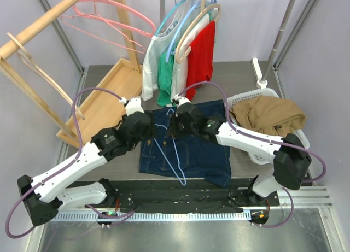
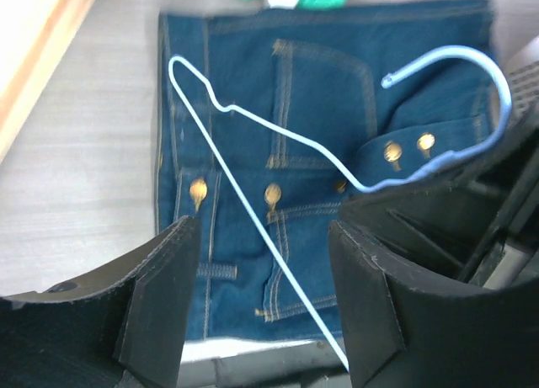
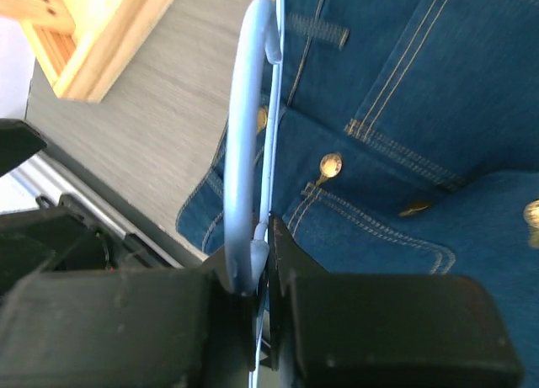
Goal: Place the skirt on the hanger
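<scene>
Top view: one denim skirt (image 1: 188, 153) lies flat on the worktop (image 1: 109, 170), and one pale blue wire hanger (image 1: 174, 153) is held above it. My two end effectors sit over the waistband end. The left end effector (image 1: 149, 127) is empty, and the right end effector (image 1: 171, 123) is at the hanger's hook. Also present are one white basket (image 1: 257, 96) holding one brown garment (image 1: 270, 114), and one wooden rack (image 1: 104, 96) carrying at least two pink hangers (image 1: 106, 22).

Left wrist view: my left end effector (image 2: 261, 236) has its jaws spread wide with nothing between them, hovering above the skirt (image 2: 328, 85). The hanger (image 2: 255, 207) runs diagonally across the denim. I count four brass buttons clearly and a possible fifth half hidden.

Right wrist view: my right end effector (image 3: 263, 257) is clamped tight on the hanger (image 3: 240, 135) at the base of its hook. The skirt (image 3: 421, 110) is beneath it.

Step in hand, as I judge it: the hanger is held above the skirt but the skirt is not yet attached to it. The next move calls for my left end effector to close on the hanger, while my right holds the hanger steady.
</scene>
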Motion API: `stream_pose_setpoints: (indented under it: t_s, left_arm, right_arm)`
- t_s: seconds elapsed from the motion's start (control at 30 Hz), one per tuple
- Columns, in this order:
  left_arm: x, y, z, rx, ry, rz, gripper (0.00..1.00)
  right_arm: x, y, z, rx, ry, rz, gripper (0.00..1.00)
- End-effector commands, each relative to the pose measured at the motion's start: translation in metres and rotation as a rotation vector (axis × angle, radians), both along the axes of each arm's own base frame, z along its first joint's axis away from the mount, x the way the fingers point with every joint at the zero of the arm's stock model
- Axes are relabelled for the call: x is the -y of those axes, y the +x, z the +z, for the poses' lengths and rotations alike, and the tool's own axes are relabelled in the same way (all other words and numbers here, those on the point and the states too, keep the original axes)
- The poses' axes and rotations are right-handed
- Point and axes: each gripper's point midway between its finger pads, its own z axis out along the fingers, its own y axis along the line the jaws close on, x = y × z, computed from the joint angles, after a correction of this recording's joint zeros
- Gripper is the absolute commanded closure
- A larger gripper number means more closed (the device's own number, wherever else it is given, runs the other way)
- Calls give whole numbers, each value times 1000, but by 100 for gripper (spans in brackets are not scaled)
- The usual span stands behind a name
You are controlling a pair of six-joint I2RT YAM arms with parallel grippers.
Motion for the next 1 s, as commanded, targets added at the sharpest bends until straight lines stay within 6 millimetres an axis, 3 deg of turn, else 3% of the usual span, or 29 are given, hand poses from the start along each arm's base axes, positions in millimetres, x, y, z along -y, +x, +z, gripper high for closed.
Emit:
stream_pose_setpoints:
  t_s: [0.0, 0.17, 0.27, 0.4, 0.43, 0.53, 0.8, 0.97]
  left_arm:
    - [-6, -14, -31, -137, -8, 87, 36]
    - [-5, -25, -63, -252, 2, 126, 40]
    - [-8, -33, -79, -309, 2, 140, 41]
    - [-18, -43, -98, -381, -10, 176, 41]
    - [-22, -45, -102, -402, -15, 191, 41]
    - [-31, -54, -116, -443, -24, 220, 41]
    - [-42, -68, -146, -508, -16, 266, 43]
    - [-42, -66, -151, -505, -32, 279, 46]
  right_arm:
    - [-35, 0, 33, 27, 249, 38, 99]
    - [-55, 2, 21, 7, 323, 23, 99]
    - [-68, 3, 3, -6, 302, 7, 99]
    - [-75, -3, -39, -20, 211, -24, 99]
    - [-72, -6, -59, -42, 177, -30, 99]
    - [-68, -15, -92, -73, 132, -55, 99]
    - [-76, -30, -124, -113, 80, -89, 99]
    - [-97, -30, -112, -154, 145, -83, 99]
